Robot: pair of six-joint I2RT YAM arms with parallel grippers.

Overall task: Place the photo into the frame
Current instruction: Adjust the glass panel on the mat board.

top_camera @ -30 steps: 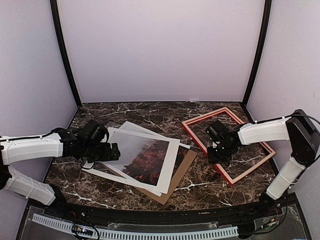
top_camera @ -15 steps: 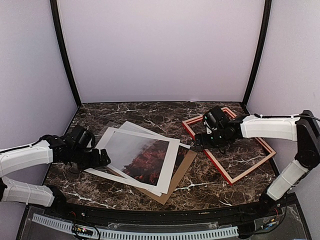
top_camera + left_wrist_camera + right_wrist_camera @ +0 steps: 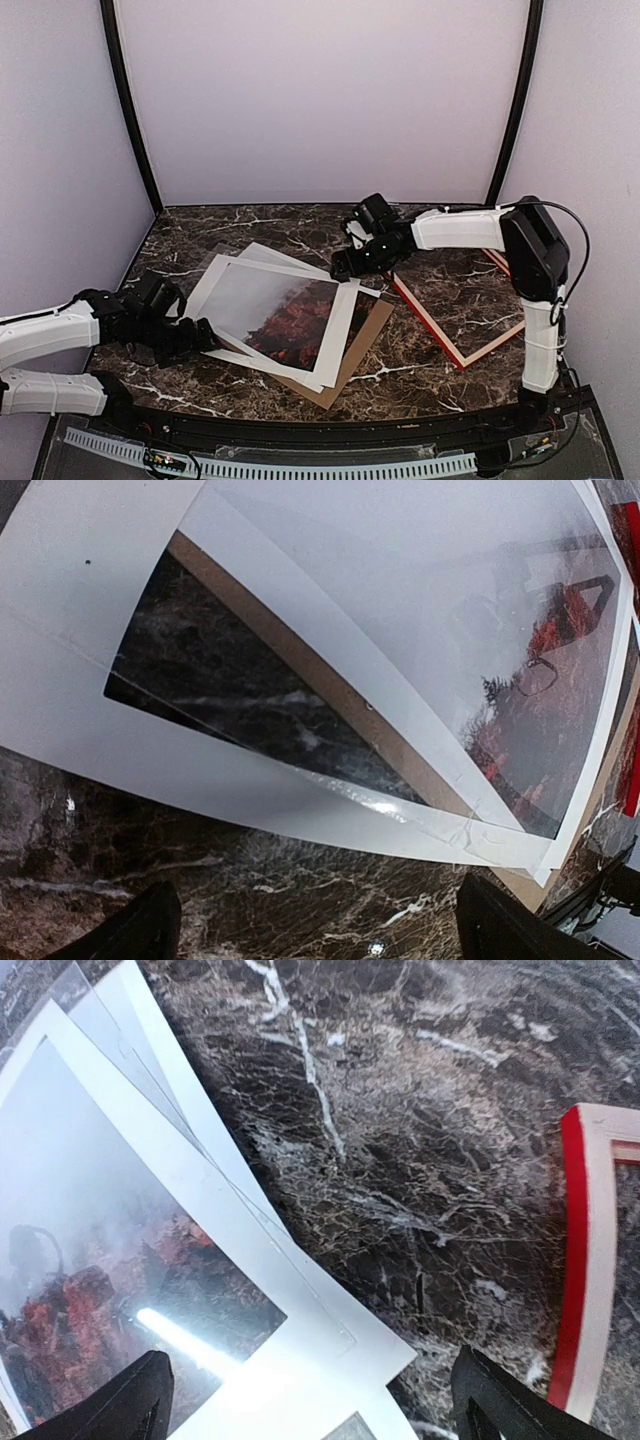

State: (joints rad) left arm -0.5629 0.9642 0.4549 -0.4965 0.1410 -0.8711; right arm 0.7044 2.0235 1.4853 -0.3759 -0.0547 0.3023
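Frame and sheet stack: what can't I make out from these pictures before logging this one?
- Frame: top view, far corner hidden behind the right arm; right wrist view cuts it off at the edge.
- Backing board: top view, mostly covered by the photo and mat.
- Photo: left wrist view, reflections obscure the print's detail.

Both arms are built of smooth white tubular shells joined by bulky black motor housings, the left arm and the right arm alike. A thin black cable loops out from the right arm's black elbow and runs on along its white lower shell. The left tool and right tool are black, and the wrist views show dull, rounded fingertips.
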